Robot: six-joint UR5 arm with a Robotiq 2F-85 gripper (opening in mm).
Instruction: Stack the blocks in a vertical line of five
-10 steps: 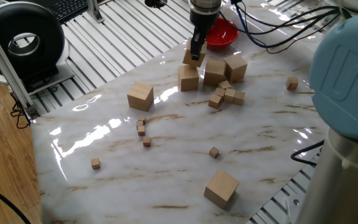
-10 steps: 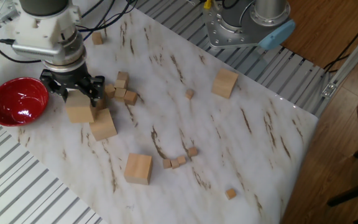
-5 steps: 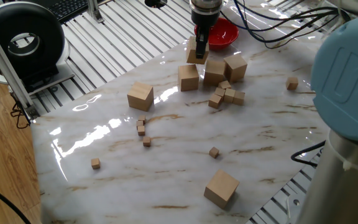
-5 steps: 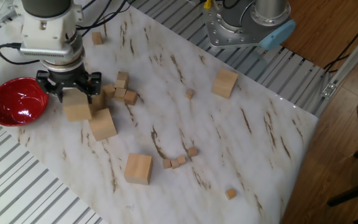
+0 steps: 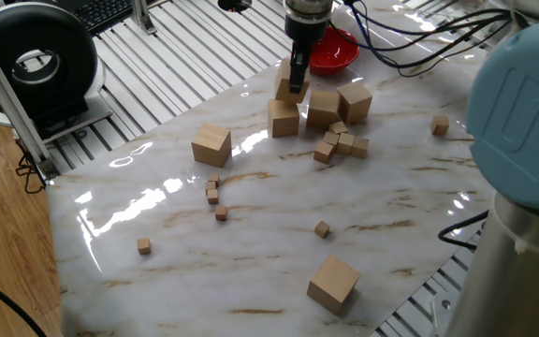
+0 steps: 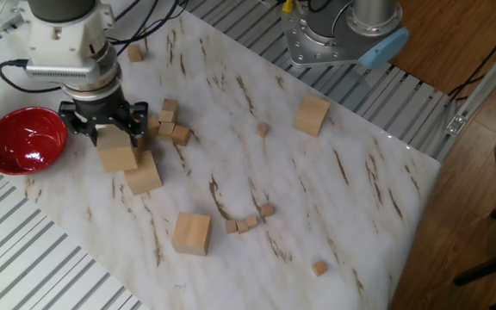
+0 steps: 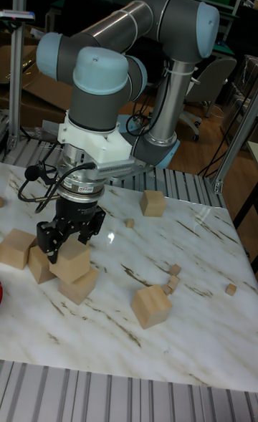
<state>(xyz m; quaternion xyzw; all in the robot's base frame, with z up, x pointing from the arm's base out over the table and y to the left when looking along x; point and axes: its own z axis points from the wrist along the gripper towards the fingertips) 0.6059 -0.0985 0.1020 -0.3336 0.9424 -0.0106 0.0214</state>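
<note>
My gripper [image 5: 294,82] [image 6: 110,138] [image 7: 69,248] is shut on a large tan block [image 5: 291,91] [image 6: 116,155] [image 7: 70,263] and holds it a little above the table. Right below and in front of it lies another block [image 5: 284,117] [image 6: 143,175] [image 7: 80,285]; whether the two touch I cannot tell. Two more blocks [image 5: 323,108] [image 5: 355,100] sit close by, next to the gripper. One block [image 5: 211,145] [image 6: 191,232] [image 7: 152,305] rests alone mid-table. Another block [image 5: 333,283] [image 6: 312,114] [image 7: 152,203] stands by the edge near the arm's base.
A red bowl [image 5: 333,51] [image 6: 22,139] stands just behind the gripper at the table's edge. Tiny wooden cubes form a cluster [image 5: 342,142] [image 6: 170,127] beside the blocks, and others [image 5: 215,195] [image 6: 248,222] are scattered over the marble. The arm's base [image 6: 338,34] stands at the far edge.
The gripper rose slightly with the block half a second ago, then came back down and shifted a little toward the block below it. Nothing else has moved.
</note>
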